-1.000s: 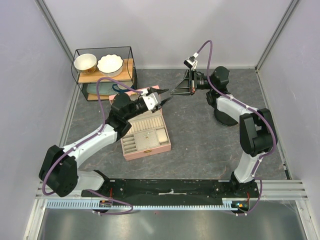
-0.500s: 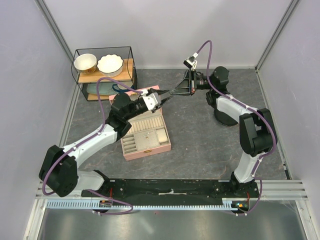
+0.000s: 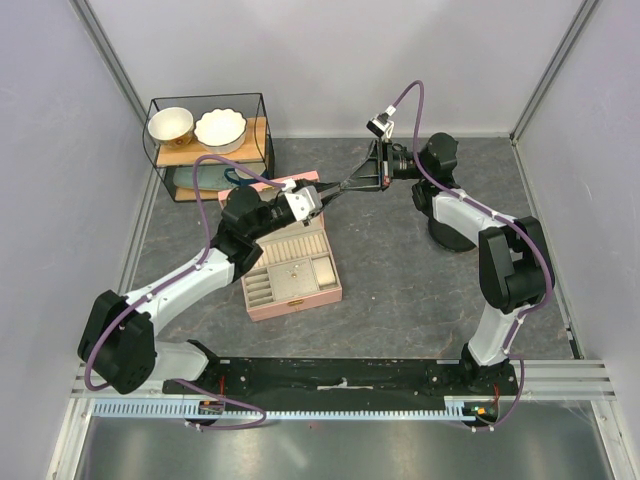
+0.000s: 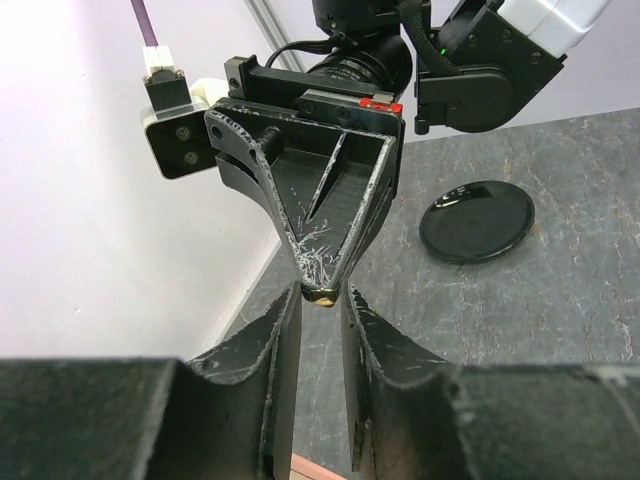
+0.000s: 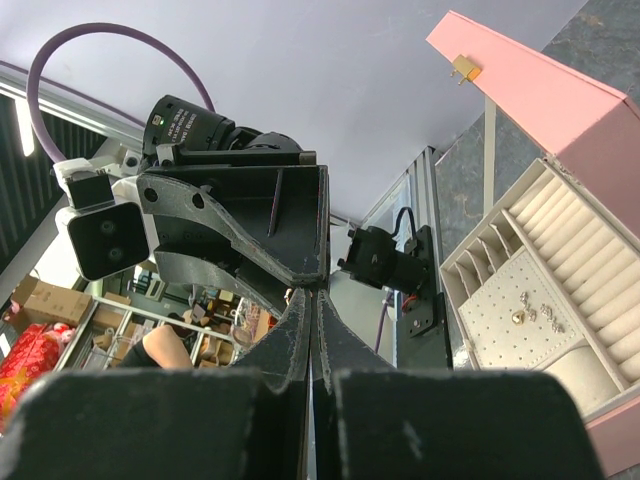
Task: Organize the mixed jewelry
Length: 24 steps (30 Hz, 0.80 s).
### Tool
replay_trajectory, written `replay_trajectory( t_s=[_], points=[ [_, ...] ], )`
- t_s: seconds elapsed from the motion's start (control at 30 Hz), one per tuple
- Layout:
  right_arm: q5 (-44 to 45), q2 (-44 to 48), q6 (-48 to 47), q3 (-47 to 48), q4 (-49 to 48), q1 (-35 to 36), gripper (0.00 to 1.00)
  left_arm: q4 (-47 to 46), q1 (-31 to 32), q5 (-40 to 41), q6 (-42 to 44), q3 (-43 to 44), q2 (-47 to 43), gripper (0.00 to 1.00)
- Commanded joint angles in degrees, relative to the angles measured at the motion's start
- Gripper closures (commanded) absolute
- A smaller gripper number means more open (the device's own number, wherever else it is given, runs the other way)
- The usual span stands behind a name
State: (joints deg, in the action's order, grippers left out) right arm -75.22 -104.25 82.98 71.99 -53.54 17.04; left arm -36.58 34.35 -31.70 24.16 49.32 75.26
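Top view: left gripper [image 3: 328, 194] and right gripper [image 3: 345, 185] meet tip to tip in the air, over the back edge of the open pink jewelry box [image 3: 295, 272].

Left wrist cam: the right claw's pinched shut on a tiny gold piece [image 4: 322, 294]. The left's fingers sit just either side of it, slightly apart, and I can't tell if they're touching. There's a black disc stand [image 4: 476, 220] on the table behind.

Right wrist cam: a few small gold bits [image 5: 520, 316] sit inside the box.

Left claw [image 4: 320, 302], tips apart, flanks the closed right claw [image 4: 322, 283].
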Motion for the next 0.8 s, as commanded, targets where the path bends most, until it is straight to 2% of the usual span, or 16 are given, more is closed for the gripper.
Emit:
replay_trajectory(
  t_s=[0.0, 0.53, 0.63, 0.77],
  points=[
    [-0.28, 0.98, -0.01, 0.96, -2.98, 0.28, 1.0, -2.88, -0.16, -1.17, 2.29, 0.34, -1.61, 0.72],
    [-0.37, 0.97, -0.01, 1.05, -3.41, 0.28, 0.98, -2.53, -0.16, -1.08, 2.73, -0.45, -2.05, 0.89],
    [-0.54, 1.15, -0.01, 1.14, -3.5, 0.28, 0.92, -1.83, -0.16, -0.64, 2.82, -0.37, -2.23, 0.91],
    [-0.63, 1.24, 0.08, 1.49, -3.5, -0.07, 0.79, -0.17, -0.25, 0.24, 3.87, -0.19, -2.66, 0.92]
  ],
)
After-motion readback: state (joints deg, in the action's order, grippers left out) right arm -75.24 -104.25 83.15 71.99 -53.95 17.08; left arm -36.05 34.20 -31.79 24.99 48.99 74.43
